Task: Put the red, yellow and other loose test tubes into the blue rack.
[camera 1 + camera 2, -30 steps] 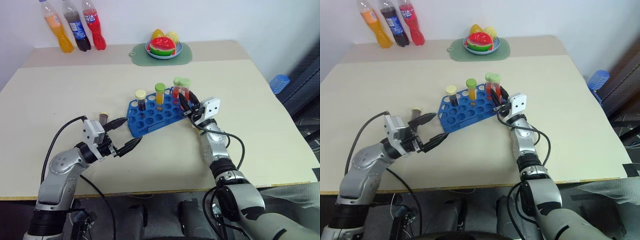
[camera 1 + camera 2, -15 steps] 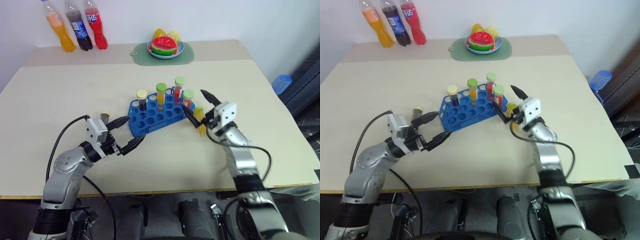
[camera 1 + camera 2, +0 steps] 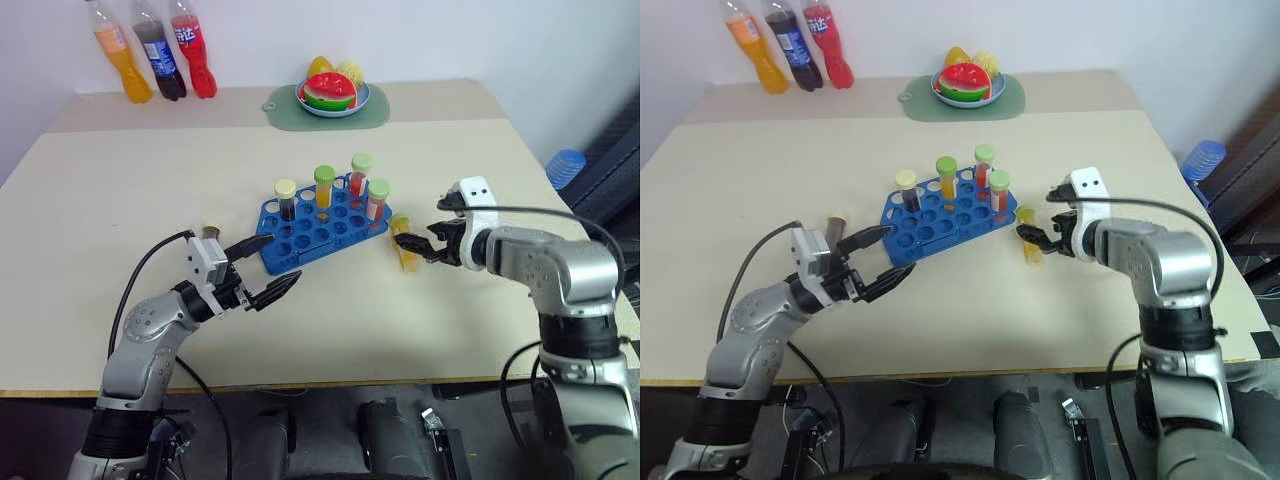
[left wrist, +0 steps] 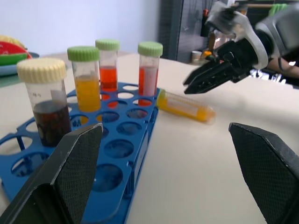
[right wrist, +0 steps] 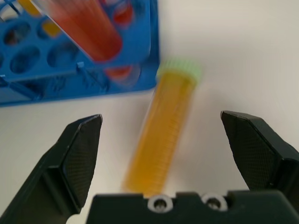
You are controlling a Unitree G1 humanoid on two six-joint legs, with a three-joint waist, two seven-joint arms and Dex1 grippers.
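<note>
blue rack (image 3: 318, 232) holding four capped tubes, yellow tube (image 3: 404, 244) loose beside

Both head views look forward and steeply down from above the near edge of the pale beige counter (image 3: 120, 180), taking in the blue plastic tube rack (image 3: 318, 232) from a little way off. The left wrist view sits low and close beside that rack (image 4: 122, 154), facing level across it. The right wrist view looks down, very near the rack's corner (image 5: 88, 60). All four share the rack and the yellow-filled tube (image 5: 161, 126) lying beside it.
</note>
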